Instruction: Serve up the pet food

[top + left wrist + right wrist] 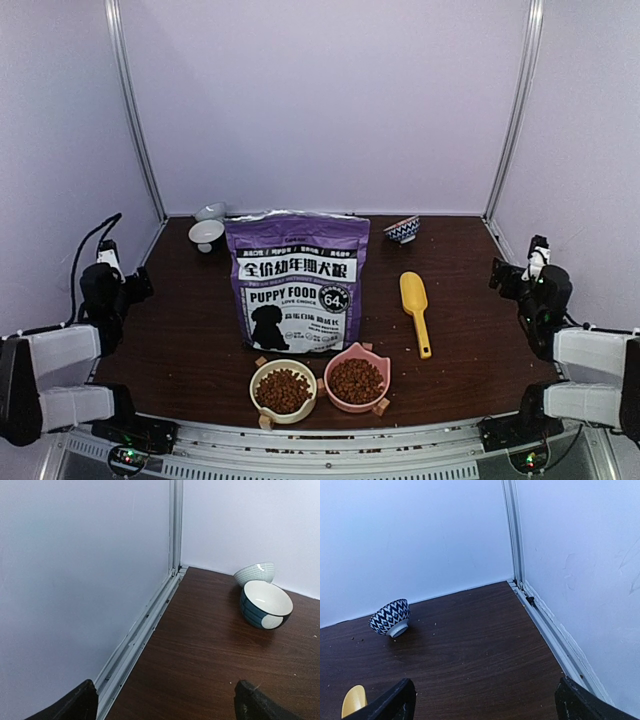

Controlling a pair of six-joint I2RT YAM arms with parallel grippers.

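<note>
Kibble [284,390] lying in the cream bowl [283,418] and the pink bowl [357,407], side by side near the front tabletop [180,340] edge, just before the upright purple bag [297,285]. Yellow scoop [416,310] lying right of the bag. Left jaws and right jaws both hanging wide apart, gripping nothing, at opposite tabletop sides.

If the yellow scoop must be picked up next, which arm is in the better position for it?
Probably the right. The yellow scoop lies right of the purple bag, on the side of the right gripper. The bag stands between it and the left gripper. Both grippers are open.
</note>
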